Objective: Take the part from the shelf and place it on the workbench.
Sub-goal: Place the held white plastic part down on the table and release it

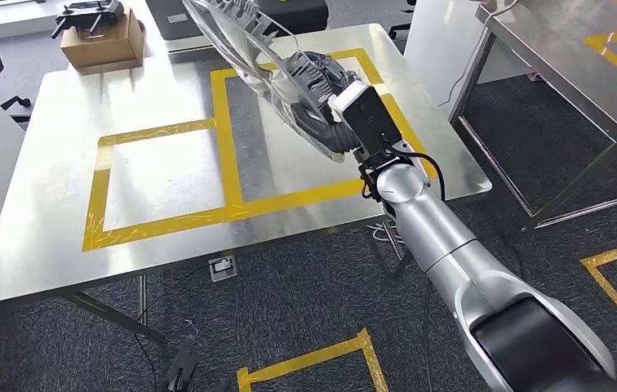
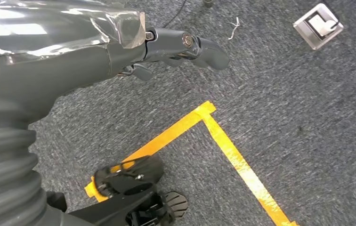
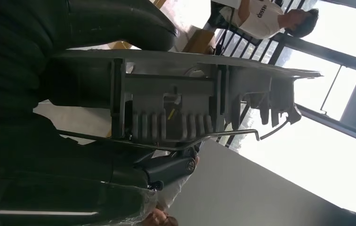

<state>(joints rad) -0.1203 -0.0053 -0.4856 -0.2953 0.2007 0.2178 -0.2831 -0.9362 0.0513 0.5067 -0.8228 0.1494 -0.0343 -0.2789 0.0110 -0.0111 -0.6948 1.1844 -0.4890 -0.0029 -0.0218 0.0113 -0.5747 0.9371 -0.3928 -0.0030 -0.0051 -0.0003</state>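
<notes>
The right hand [image 1: 327,91] grips the round grey plastic part [image 1: 244,45] (thumb on one face, fingers [image 3: 166,169] on the other), holding it tilted above the steel workbench [image 1: 68,237]. The left hand [image 2: 166,47] hangs over carpet, fingers loosely curled, holding nothing.

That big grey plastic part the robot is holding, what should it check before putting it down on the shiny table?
1. Part held: ok. The right hand grips the round grey ribbed plastic part.
2. Part over the workbench: ok. It hangs above the shiny steel table.
3. Landing spot free: ok. The yellow tape rectangle looks bare.
4. Part level: not ok. It sits tilted.
5. Left hand out of the way: ok. It hangs over grey carpet, holding nothing.
6. Cardboard box distance: ok, far corner.
</notes>
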